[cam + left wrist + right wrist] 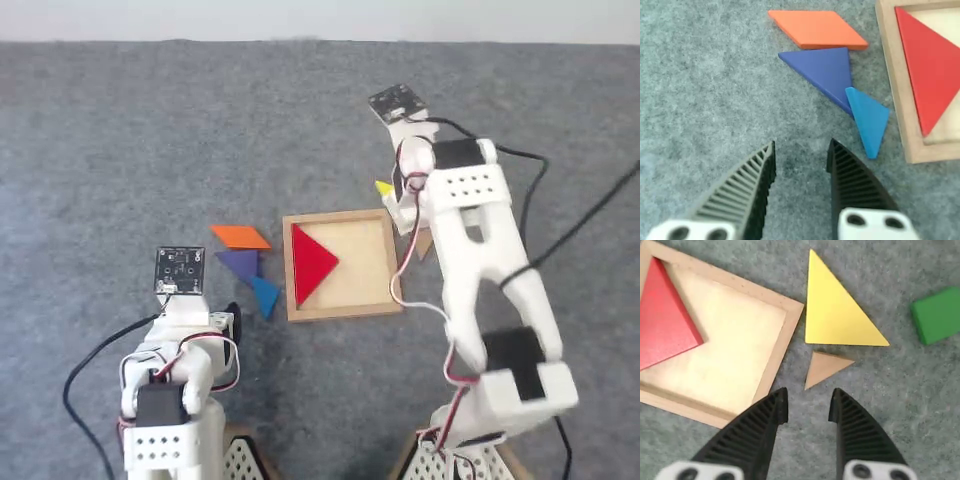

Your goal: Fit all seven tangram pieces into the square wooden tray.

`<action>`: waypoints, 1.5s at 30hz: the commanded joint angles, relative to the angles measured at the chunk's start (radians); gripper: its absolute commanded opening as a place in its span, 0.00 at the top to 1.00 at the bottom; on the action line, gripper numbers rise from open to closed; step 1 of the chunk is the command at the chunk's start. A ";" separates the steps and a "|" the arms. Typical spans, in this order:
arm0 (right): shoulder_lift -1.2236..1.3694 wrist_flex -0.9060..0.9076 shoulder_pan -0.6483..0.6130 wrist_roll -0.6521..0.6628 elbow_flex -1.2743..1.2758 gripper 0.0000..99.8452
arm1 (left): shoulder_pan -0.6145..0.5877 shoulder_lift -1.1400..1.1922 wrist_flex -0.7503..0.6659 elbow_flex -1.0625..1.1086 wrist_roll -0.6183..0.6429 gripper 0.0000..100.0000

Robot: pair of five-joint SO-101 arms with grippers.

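Observation:
The square wooden tray (345, 305) lies mid-table with a red triangle (312, 262) in its left half. Left of it on the carpet are an orange parallelogram (241, 237), a purple triangle (241, 263) and a small blue triangle (265, 295). My left gripper (801, 150) hangs open, just short of the blue triangle (868, 120) and the purple one (825, 72). My right gripper (809, 397) is open beside the tray's right rim (785, 335), its tips close to a small tan triangle (824, 367). Beyond that are a yellow triangle (835, 310) and a green piece (939, 315).
Grey carpet covers the table. The right arm (480, 250) stretches over the ground right of the tray and hides most of the pieces there. The left arm's base (170, 420) sits at the front left. Cables trail near both bases.

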 commanded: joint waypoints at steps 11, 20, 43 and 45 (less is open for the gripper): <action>0.252 -0.085 0.047 0.339 -0.160 0.71 | 0.003 -0.023 0.003 -0.015 -0.002 0.84; 0.309 -0.124 0.035 0.500 -0.161 0.71 | 0.003 -0.023 0.003 -0.015 -0.002 0.84; 0.587 -0.154 0.008 0.537 -0.377 0.71 | 0.003 -0.023 0.003 -0.015 -0.002 0.84; 0.562 -0.124 0.007 0.535 -0.400 0.71 | 0.003 -0.023 0.003 -0.015 -0.002 0.84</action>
